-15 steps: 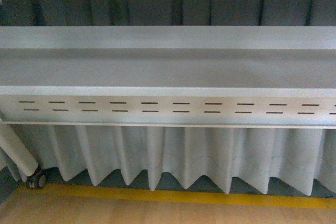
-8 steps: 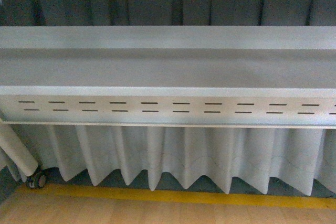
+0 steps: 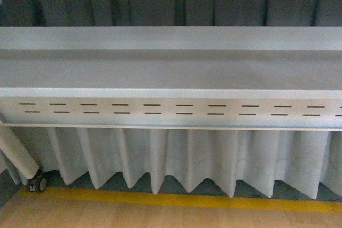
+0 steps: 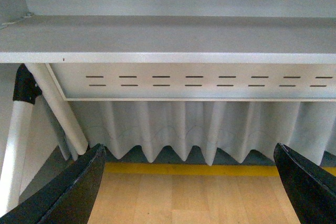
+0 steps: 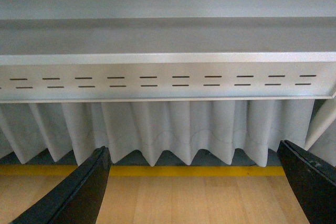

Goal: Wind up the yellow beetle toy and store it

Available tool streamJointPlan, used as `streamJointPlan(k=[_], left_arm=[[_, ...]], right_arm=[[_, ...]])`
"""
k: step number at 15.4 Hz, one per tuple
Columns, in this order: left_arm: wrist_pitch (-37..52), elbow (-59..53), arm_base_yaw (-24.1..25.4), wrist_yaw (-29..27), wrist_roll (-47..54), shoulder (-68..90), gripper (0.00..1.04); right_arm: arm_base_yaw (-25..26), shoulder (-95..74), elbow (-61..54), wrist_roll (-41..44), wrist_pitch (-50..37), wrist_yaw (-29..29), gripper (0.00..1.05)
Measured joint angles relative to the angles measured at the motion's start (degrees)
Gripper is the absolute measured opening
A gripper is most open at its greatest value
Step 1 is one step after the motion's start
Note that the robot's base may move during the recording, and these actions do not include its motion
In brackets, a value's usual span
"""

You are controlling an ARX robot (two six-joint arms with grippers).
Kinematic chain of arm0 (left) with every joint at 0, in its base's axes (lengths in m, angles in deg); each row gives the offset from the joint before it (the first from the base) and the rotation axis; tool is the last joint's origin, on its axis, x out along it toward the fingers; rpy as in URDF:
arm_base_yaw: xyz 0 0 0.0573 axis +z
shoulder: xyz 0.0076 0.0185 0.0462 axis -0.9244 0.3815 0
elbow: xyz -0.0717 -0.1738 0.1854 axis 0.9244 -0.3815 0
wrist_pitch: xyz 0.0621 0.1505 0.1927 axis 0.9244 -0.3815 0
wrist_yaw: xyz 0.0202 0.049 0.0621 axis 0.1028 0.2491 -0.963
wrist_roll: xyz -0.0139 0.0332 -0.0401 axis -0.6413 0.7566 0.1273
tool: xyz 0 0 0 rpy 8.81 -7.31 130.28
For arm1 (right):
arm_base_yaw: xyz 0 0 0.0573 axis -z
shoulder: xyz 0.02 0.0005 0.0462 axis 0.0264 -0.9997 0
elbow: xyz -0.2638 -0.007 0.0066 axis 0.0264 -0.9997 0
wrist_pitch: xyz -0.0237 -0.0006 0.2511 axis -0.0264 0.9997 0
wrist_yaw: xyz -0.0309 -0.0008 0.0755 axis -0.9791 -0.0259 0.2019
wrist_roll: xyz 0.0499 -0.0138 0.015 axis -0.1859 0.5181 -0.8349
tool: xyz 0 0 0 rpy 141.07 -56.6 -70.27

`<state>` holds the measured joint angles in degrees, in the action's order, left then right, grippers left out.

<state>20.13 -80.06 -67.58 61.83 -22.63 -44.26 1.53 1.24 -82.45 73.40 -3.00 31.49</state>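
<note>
Shelf (image 3: 171, 70) matt grey metal; curtain (image 3: 187, 158) white cloth; floor (image 3: 160, 214) smooth wood; left hand (image 4: 189, 150) matt black plastic.

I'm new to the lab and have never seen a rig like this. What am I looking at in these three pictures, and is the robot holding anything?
This is a robot with two arms. One picture comes from a camera on its body, looking forward; neither arm shows there. It sees a grey metal shelf with nothing on the stretch in view, its slotted front panel, a pleated white curtain beneath, and a yellow floor line on the wooden floor.

The other two pictures come from a camera on each wrist. The dark wedges at their edges are fingers of the left end effector and of the right end effector. Both are wide open and hold nothing. The yellow beetle toy shows in no picture.
</note>
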Motion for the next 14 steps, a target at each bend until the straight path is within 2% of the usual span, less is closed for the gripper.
streamJointPlan(k=[14], left_arm=[[0.0, 0.0, 0.0, 0.1, 0.0, 0.0, 0.98]], right_arm=[[0.0, 0.0, 0.0, 0.0, 0.1, 0.0, 0.98]])
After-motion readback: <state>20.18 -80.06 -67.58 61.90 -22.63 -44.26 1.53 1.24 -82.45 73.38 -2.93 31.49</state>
